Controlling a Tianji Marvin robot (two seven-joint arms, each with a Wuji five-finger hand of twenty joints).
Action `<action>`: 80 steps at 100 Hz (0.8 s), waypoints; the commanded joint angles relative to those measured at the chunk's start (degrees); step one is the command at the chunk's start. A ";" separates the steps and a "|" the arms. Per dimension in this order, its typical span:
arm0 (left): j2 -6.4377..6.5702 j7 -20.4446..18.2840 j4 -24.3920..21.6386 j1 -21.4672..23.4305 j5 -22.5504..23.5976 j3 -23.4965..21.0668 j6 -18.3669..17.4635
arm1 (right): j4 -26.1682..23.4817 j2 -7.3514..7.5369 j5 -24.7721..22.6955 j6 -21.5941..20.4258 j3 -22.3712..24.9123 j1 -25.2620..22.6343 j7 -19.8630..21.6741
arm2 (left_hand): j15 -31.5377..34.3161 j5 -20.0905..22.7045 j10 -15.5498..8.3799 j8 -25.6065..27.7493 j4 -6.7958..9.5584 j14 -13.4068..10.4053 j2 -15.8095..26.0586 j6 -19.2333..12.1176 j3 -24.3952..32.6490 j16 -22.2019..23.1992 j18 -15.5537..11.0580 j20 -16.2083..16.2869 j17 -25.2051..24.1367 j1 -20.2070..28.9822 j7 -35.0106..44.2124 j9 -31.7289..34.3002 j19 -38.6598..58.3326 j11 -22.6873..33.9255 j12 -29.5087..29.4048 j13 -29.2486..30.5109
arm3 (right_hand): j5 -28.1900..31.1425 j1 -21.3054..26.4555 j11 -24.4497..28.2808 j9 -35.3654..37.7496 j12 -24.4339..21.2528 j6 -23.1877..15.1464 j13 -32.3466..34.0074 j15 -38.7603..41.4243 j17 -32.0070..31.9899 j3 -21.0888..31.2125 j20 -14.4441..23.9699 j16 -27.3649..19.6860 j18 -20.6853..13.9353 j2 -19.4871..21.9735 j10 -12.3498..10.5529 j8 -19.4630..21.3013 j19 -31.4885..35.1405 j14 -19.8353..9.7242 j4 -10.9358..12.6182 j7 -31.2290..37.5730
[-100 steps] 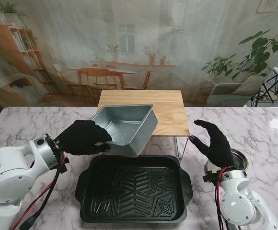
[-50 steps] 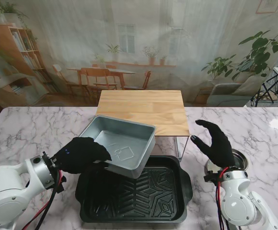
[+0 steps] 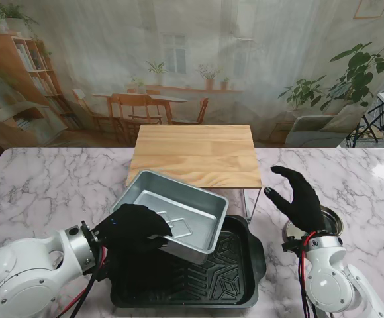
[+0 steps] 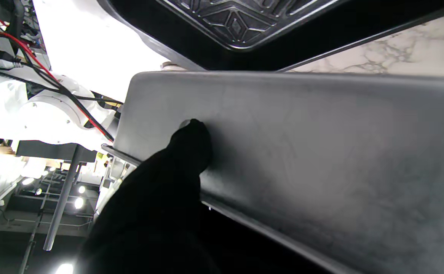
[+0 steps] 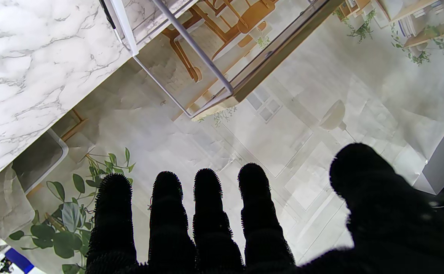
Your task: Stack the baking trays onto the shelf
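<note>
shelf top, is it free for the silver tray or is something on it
The wooden shelf top is bare edge to edge. Crowded in front: the silver tray in the left hand hangs over the black tray.

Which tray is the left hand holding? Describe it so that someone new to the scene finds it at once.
Start at the wooden shelf in the middle of the marble table. Just nearer to me lies a wide black tray with a patterned floor. The silver tray is the smaller, deeper, plain metal pan tilted over its left part, gripped by the black-gloved left hand.

Even soft light; blown-out left-wrist glare.
</note>
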 commanded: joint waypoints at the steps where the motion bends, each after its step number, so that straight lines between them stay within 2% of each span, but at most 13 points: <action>1: -0.25 -0.55 -1.62 0.04 -1.15 0.68 0.48 | 0.10 -0.19 0.05 0.19 0.05 -0.19 -0.08 | 2.25 7.78 0.09 0.76 5.89 3.10 9.39 -5.21 17.52 0.63 0.50 0.77 1.78 7.04 4.63 1.93 2.82 0.34 0.62 1.68 | 0.60 -1.41 1.00 0.71 0.50 -1.49 0.09 -1.91 -0.69 -0.61 0.80 0.07 0.18 1.21 -0.27 -0.09 -1.26 -0.82 -1.20 0.32; 22: -0.17 -0.58 -1.60 -1.12 -2.75 4.31 2.04 | 0.08 -0.18 0.13 0.35 0.07 -0.18 0.04 | 2.54 8.01 0.31 1.01 5.78 2.83 9.19 -5.20 18.10 0.74 0.50 0.52 2.43 6.77 4.67 2.14 2.99 0.57 0.72 2.18 | 0.56 -1.41 1.02 0.71 0.52 -1.46 0.09 -1.92 -0.70 -0.58 0.81 0.07 0.22 1.21 -0.26 -0.09 -1.30 -0.86 -1.19 0.34; 42: 0.00 -1.25 0.99 -4.11 -1.73 9.09 5.20 | 0.02 -0.26 0.33 0.33 0.25 -0.34 -0.16 | 2.98 8.15 0.43 1.33 5.70 2.46 9.02 -5.18 18.50 1.06 0.23 0.39 2.65 6.64 4.89 2.37 3.36 0.87 0.87 2.45 | 0.56 -1.41 1.04 0.71 0.53 -1.44 0.07 -1.92 -0.68 -0.56 0.82 0.08 0.20 1.24 -0.26 -0.10 -1.32 -0.89 -1.20 0.34; 80: 0.41 -3.24 5.50 -8.52 1.26 13.76 8.02 | 0.08 -0.26 0.41 0.67 0.20 -0.27 -0.11 | 2.87 8.04 0.58 1.56 5.66 1.95 8.98 -5.16 18.77 1.31 -0.25 0.12 2.14 6.57 4.78 2.21 3.24 0.88 0.86 2.15 | 0.56 -1.45 1.03 0.69 0.52 -1.39 0.05 -1.94 -0.61 -0.60 0.87 0.07 0.16 1.27 -0.20 -0.10 -1.33 -0.84 -1.21 0.34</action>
